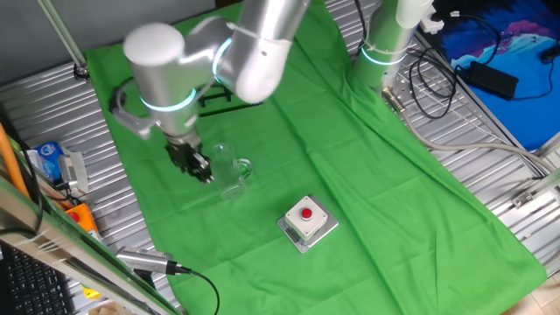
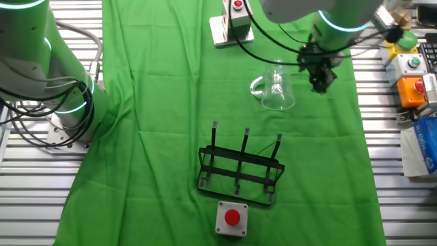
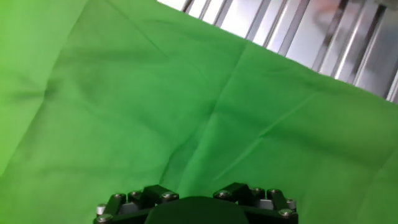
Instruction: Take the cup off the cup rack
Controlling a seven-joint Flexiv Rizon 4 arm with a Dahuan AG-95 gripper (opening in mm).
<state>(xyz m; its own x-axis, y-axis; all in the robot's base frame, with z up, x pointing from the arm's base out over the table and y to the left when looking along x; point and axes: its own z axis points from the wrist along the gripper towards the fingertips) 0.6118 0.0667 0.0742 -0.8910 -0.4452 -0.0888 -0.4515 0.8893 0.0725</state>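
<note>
I see one cup (image 2: 278, 89), clear glass with a side handle, standing on the wrinkled green cloth (image 2: 171, 102), well apart from the cup rack (image 2: 240, 171). The rack is black wire with three upright pegs on a rectangular base; no cup hangs on it. The gripper (image 2: 321, 76) hangs just beside the cup. I cannot tell whether its fingers are spread or pressed together: both fixed views show only a dark cluster, and the hand view shows only cloth and the bolted mount. I count two grey boxes with red buttons (image 2: 232, 219) (image 2: 231, 26). The table (image 2: 27, 178) is ribbed metal.
</note>
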